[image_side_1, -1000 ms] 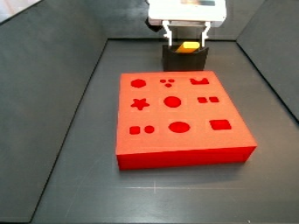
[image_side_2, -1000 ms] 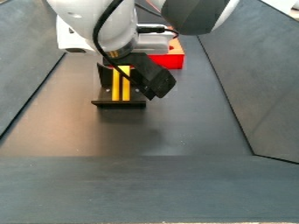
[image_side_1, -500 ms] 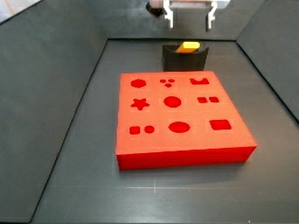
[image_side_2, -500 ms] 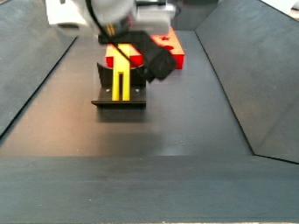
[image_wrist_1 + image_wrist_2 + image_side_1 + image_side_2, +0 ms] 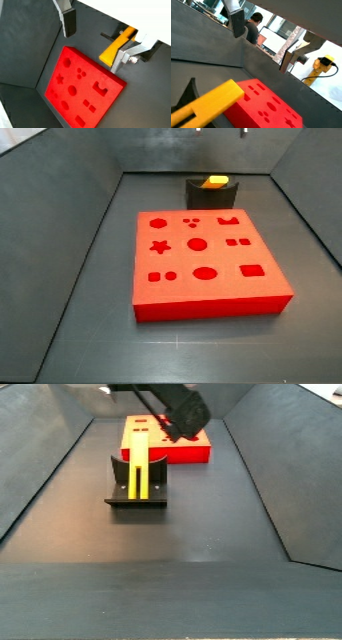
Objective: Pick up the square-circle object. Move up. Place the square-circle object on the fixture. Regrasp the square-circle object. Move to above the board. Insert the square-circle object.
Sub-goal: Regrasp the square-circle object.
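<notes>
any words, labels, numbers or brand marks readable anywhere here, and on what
None can be read.
Red board: only cut-out shapes, no lettering.
Yellow peg and dark fixture: plain, no marks.
Gripper, open above the peg in both wrist views: silver fingers show no label.
Room behind the wall in a wrist view: too blurred to read.

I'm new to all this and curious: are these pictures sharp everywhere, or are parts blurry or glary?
In a side view, the board is crisp and evenly lit. In a side view, the arm's dark part at the top edge is smeared, while the square-circle object on the fixture stays sharp. In a wrist view, the open gripper hangs empty and the nearby yellow peg looks soft.
</notes>
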Tool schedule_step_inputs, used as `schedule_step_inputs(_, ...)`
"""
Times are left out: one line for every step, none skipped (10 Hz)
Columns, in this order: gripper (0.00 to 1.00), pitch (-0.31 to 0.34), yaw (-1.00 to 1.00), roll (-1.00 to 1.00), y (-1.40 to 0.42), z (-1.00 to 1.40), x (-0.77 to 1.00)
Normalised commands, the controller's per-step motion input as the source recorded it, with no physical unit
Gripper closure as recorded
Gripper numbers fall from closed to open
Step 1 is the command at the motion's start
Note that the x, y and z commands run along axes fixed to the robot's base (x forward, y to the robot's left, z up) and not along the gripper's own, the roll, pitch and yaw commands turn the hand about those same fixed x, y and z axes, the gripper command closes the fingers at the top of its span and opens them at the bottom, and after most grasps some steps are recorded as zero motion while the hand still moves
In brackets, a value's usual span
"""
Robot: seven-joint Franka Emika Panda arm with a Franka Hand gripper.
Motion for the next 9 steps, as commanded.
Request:
schedule_step_inputs(0.0, -0.014, -0.01, 0.01, 0.0, -0.04, -1.0)
schedule_step_inputs(0.0, -0.052, -0.03, 0.03, 0.0, -0.01, -1.0)
schedule_step_inputs(0.0, -0.06, -0.03, 0.04, 0.0, 0.0, -1.0)
schedule_step_inputs(0.0, -0.073, -0.02, 0.06, 0.0, 0.0, -1.0)
schedule_step_inputs(0.0, -0.084, -0.01, 0.08, -0.01, 0.0, -1.0)
schedule_step_inputs(0.0, -0.096, 0.01, 0.1, -0.01, 0.01, -0.96)
schedule_step_inputs(0.0, -0.1, 0.02, 0.1, -0.01, 0.01, -0.87)
schedule_step_inputs(0.0, -0.101, 0.03, 0.1, -0.01, 0.02, -0.68)
schedule_step_inputs(0.0, -0.096, 0.04, 0.1, -0.01, 0.01, -0.5)
